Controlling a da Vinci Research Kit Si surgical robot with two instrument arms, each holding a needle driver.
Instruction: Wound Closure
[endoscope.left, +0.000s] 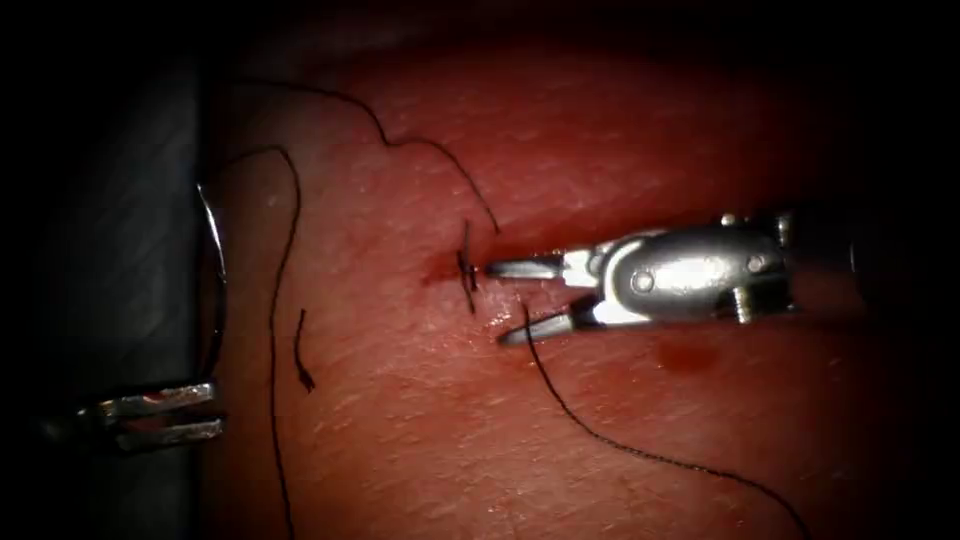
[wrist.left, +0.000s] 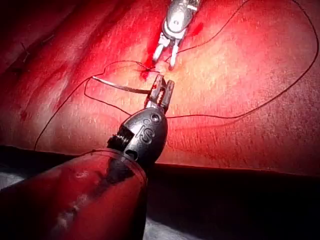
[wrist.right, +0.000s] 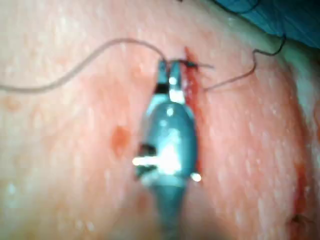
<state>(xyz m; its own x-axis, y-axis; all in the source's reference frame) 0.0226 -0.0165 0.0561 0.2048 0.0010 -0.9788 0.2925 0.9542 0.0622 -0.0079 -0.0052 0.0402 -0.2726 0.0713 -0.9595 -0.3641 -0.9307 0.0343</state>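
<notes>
Left tool (endoscope.left: 165, 417) grips needle (endoscope.left: 214, 262); right tool (endoscope.left: 512, 300) open, empty.

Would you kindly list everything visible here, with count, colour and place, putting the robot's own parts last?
Tissue: one piece, red, under everything else.
Cut: one, dark red, long, running from just left of the right tool's tips to behind that tool.
Stitch: one, black, across the cut, short ends sticking out.
Needle: one, silvery, curved, at the tissue's left edge, out of the tissue, held near one end by the left tool.
Thread: one long black strand, looping over the tissue left of the cut; another length trails away beside the right tool's lower jaw.
Cut end of thread: one, black, loose, left of the cut.
Red fluid: one spot, below the right tool.
Left tool: silvery, shut on the needle.
Right tool: silvery, jaws open at the cut, holding nothing.
</notes>
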